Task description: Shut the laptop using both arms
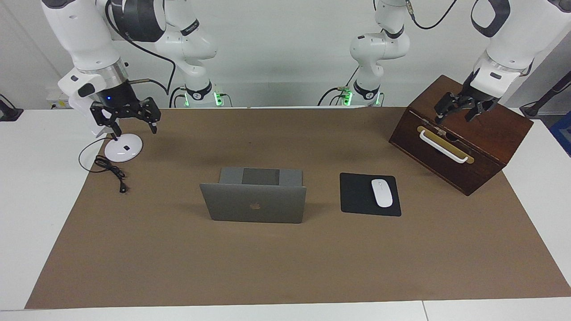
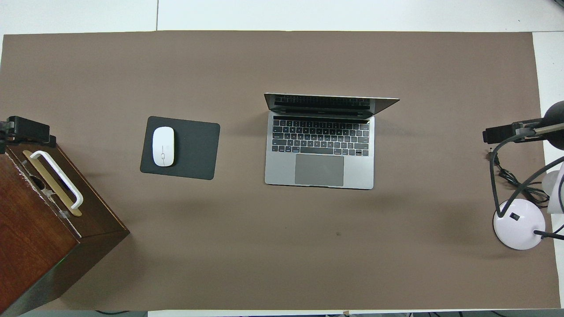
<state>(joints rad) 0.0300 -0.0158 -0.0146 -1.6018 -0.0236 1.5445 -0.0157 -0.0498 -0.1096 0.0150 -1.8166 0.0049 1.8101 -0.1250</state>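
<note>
Silver laptop (image 1: pixel 254 204) open mid-table; both arms' fingers well apart.

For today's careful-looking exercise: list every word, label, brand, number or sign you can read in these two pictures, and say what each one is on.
No readable words or numbers.
Apple logo, dark, no lettering: centre of the lid of the laptop.
Laptop key legends, overhead view: too small to read.
Lettering on the right arm's upper link: too blurred to read.
Small dark mark on the white lamp base: unreadable.
Mouse, mouse pad, wooden box: no text visible.
</note>
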